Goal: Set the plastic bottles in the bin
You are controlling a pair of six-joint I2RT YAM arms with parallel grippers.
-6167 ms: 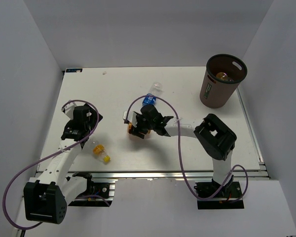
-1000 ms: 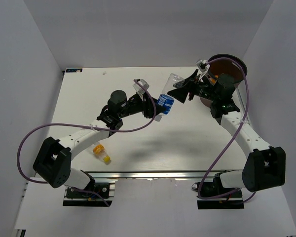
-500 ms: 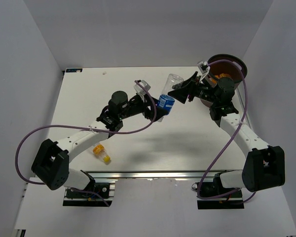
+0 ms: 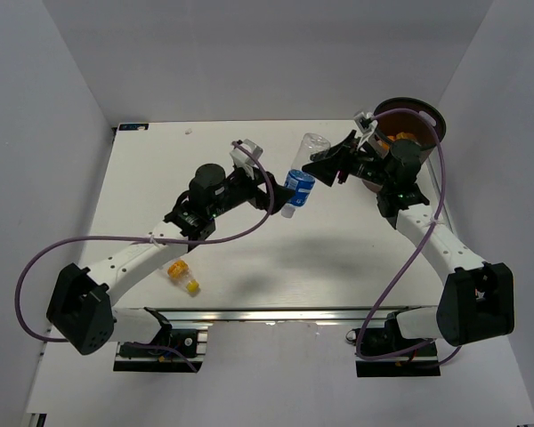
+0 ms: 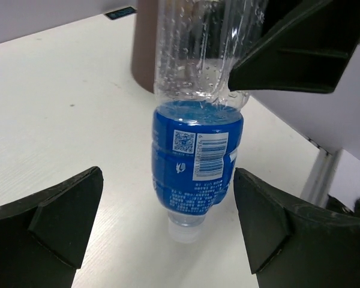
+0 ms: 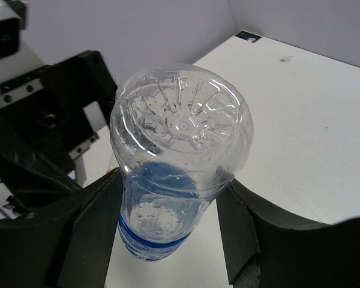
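The right gripper (image 4: 320, 165) squeezes the blue-label bottle (image 4: 297, 184), upside down in the air over the table (image 4: 356, 258) middle. The left gripper (image 4: 271, 191) is wide open around it, not touching. An orange bottle (image 4: 400, 137) seems to be in the bin (image 4: 427, 110) (far right corner). The yellow-cap bottle (image 4: 183, 275) lies by the near edge.

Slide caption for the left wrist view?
Right claw holds the blue-label bottle cap-down over the table; left claw open on either side, not touching.

Bottle (image 5: 198, 156) base beyond left wrist view's top edge; bin (image 4: 416, 101) perhaps half behind the right arm (image 4: 432, 236).
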